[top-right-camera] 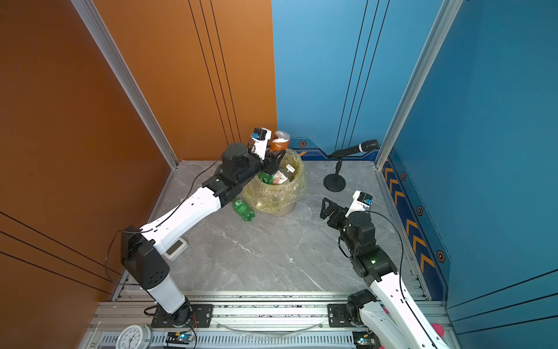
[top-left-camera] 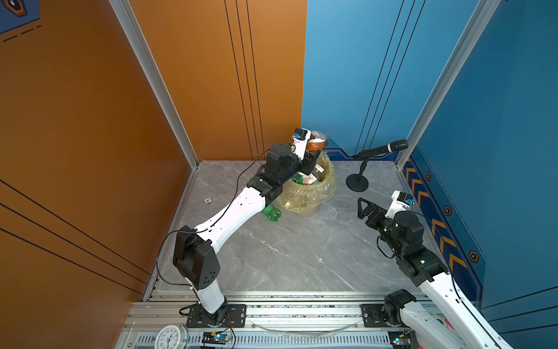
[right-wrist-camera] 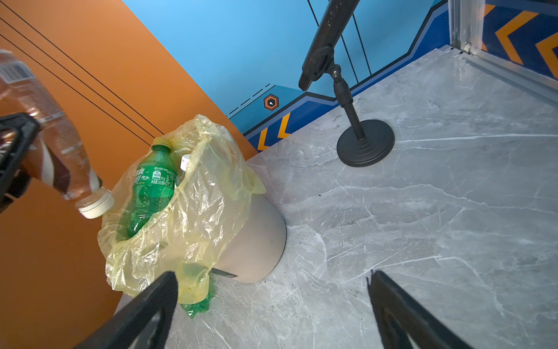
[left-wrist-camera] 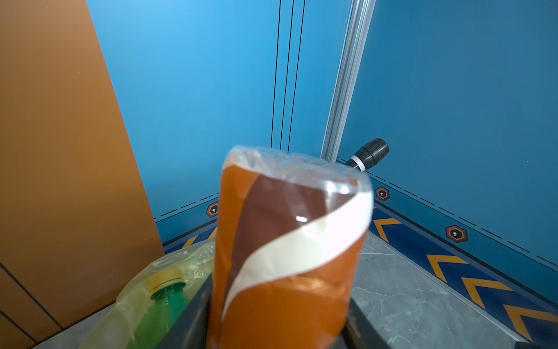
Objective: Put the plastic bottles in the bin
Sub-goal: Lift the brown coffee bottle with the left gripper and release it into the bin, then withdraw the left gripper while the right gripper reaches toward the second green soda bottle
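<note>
Round beige bin, lined with a crinkled yellow plastic bag, stands near the black stand microphone; inside is a green yellow-capped plastic bottle, label print including "300". Left gripper clamps the brown-and-white sleeved plastic bottle cap-down over the bin's rim. Right gripper hangs empty, jaws spread; second green bottle lies just beside the bin's base, partly under the left arm.

Crinkled translucent plastic bag, glossy sleeved bottle, smooth marbled tabletop.
</note>
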Available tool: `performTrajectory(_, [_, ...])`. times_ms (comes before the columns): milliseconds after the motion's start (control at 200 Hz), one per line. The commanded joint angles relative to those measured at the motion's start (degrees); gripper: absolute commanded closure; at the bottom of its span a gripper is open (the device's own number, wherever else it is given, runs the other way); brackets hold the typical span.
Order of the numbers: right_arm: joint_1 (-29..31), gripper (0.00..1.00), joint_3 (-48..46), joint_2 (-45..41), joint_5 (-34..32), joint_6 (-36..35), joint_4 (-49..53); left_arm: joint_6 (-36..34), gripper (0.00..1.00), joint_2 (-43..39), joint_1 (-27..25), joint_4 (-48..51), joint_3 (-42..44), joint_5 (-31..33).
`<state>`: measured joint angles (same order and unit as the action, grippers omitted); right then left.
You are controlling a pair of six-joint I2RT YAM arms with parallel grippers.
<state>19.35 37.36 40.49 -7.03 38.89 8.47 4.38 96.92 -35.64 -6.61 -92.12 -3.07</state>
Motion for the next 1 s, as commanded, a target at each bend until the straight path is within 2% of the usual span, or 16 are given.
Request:
performTrajectory(0, [-0.44,0.00,-0.47,0.54,1.87,0.31,-0.05,-1.12,0.47,-0.01,0.30,2.13,1.32,0.77])
performTrajectory(55, [-0.46,0.00,-0.41,0.47,1.94,0.47,-0.03,-0.88,0.46,0.62,0.23,2.34,1.16,0.47])
performTrajectory(95, [-0.46,0.00,-0.35,0.32,1.95,0.48,0.11,-0.77,0.40,1.06,0.26,3.06,0.83,0.11])
performTrajectory(220, [-0.54,0.00,-0.29,-0.26,1.62,0.55,0.99,-0.65,0.00,1.13,0.46,8.45,-1.47,1.83])
performTrajectory(421, [-0.94,0.00,0.21,-0.04,1.68,0.04,2.14,1.42,0.02,-5.63,1.71,7.22,2.78,2.32])
performTrajectory(591, [-1.07,0.00,1.04,0.85,2.02,-0.44,3.00,3.33,0.02,-16.67,2.19,0.98,12.65,4.63])
performTrajectory(681, [-0.89,0.00,1.39,1.36,3.30,-0.92,3.22,5.19,0.02,-23.93,2.50,-0.82,21.78,8.20])
performTrajectory(821, [0.73,0.00,2.36,3.37,3.84,-2.09,4.51,10.07,0.02,-36.80,3.43,-1.30,43.20,16.38])
performTrajectory(906, [3.35,0.00,3.51,4.91,2.79,-3.56,5.55,14.77,0.02,-43.57,5.15,1.13,53.62,20.09])
performTrajectory(996, [7.95,0.00,5.08,6.40,-0.42,-5.08,6.48,19.17,0.02,-50.07,8.09,5.55,60.34,20.60])
